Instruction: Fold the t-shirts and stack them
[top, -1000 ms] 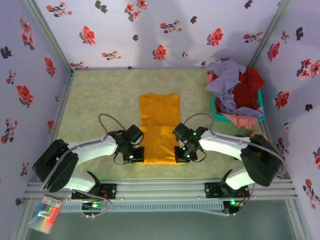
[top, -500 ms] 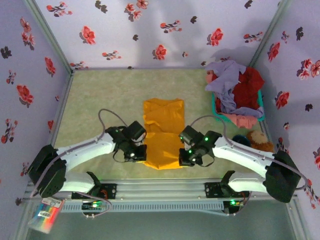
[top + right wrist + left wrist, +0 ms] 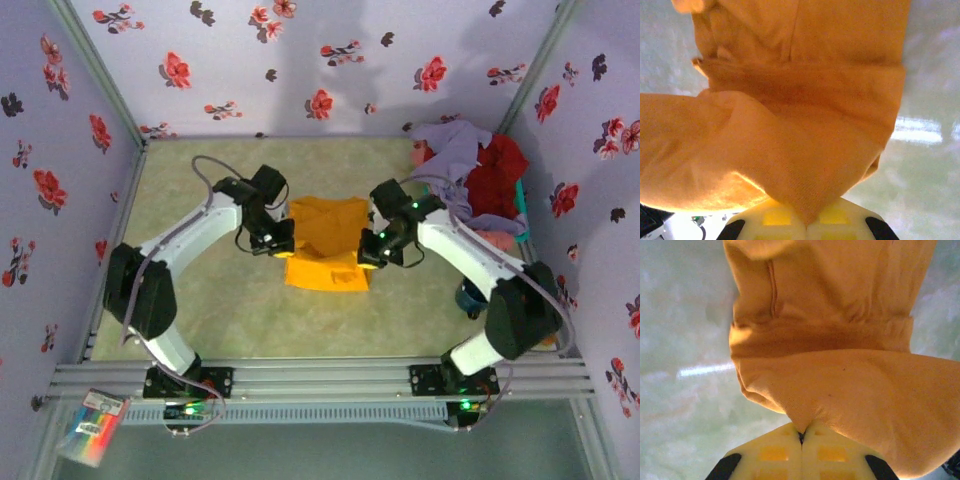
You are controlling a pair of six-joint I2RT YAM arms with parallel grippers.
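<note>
**Both grippers clamped on the orange shirt, mid-table**

Over at the right edge, the teal basket (image 3: 521,195) is heaped high: a lavender shirt (image 3: 455,145) spills over the top, a red shirt (image 3: 497,170) is bunched behind it, and a pink shirt (image 3: 490,240) hangs at the near side.

Now the fingers. The left gripper (image 3: 277,245) is pinched tight on the left side of the orange shirt (image 3: 325,245), the right gripper (image 3: 368,255) on its right side. The shirt sits in the middle of the table (image 3: 190,200), its near half lifted and doubled over.

Up close, the left wrist view has the left gripper (image 3: 801,432) with yellow pads pressed together, a peak of orange shirt (image 3: 840,315) caught between them. The right wrist view matches: the right gripper (image 3: 806,222) is closed on a fold of the shirt (image 3: 805,100), which drapes over its pads. Only the top view takes in the basket.
</note>
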